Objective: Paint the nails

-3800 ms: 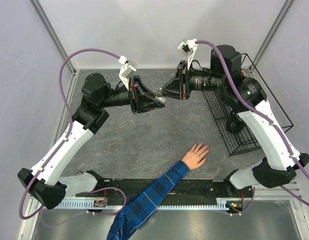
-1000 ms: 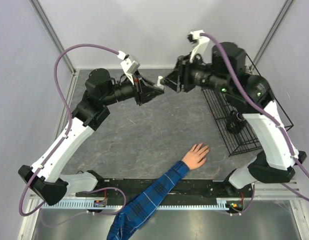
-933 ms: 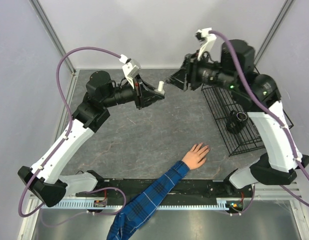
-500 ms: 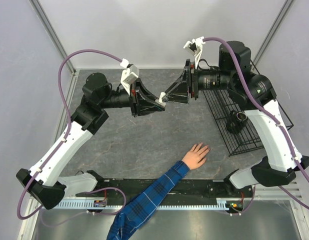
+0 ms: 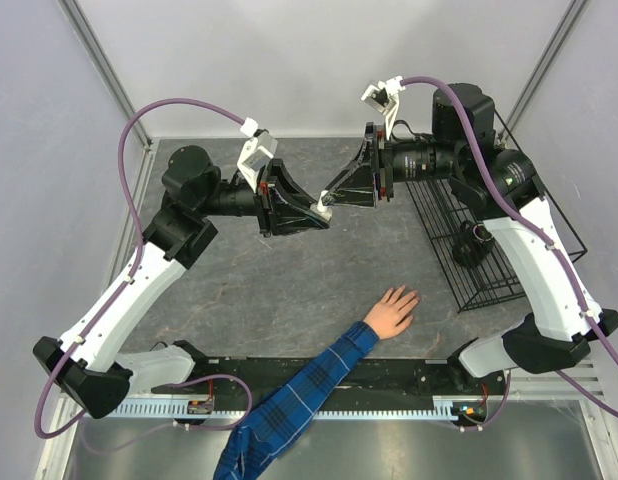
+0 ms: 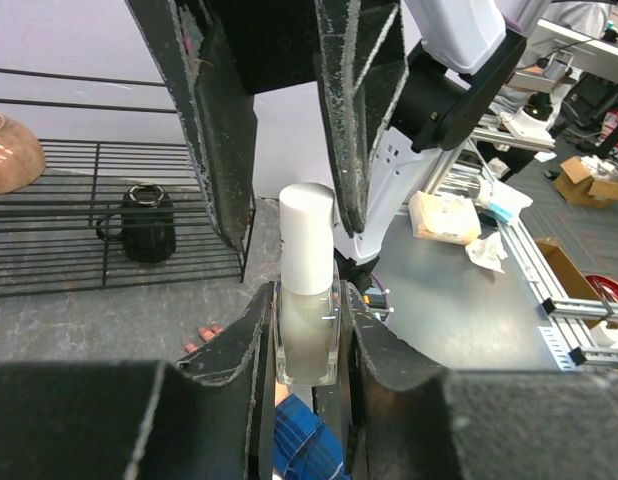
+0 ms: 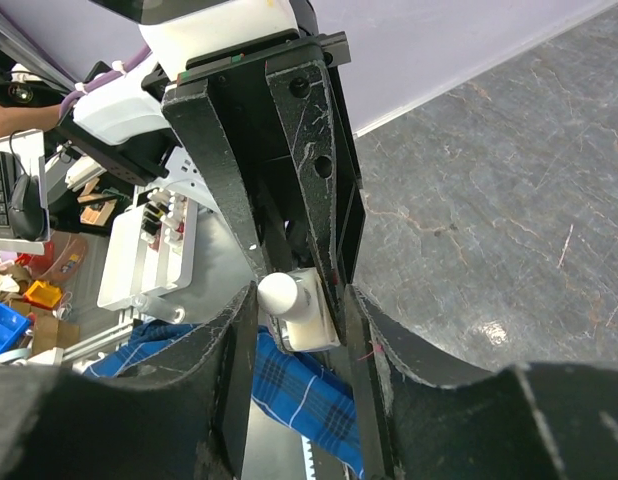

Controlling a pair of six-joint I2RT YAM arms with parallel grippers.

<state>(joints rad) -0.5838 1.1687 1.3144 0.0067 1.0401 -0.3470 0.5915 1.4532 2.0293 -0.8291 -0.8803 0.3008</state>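
Note:
A light-skinned hand with a blue plaid sleeve lies palm down on the table near the front; its nails are too small to make out. My left gripper is held high over the table's back half and is shut on a clear nail polish bottle with a white cap. My right gripper faces it, with its jaws open either side of the cap. A gap shows beside the cap. Fingertips of the hand show below the bottle.
A black wire rack stands at the table's right side, with a black cup in it. In the left wrist view the rack holds the cup and a brownish bowl.
About a second ago my right gripper had pulled up and away from the bottle. It has come back, and its jaws now stand around the cap. The hand has not moved.

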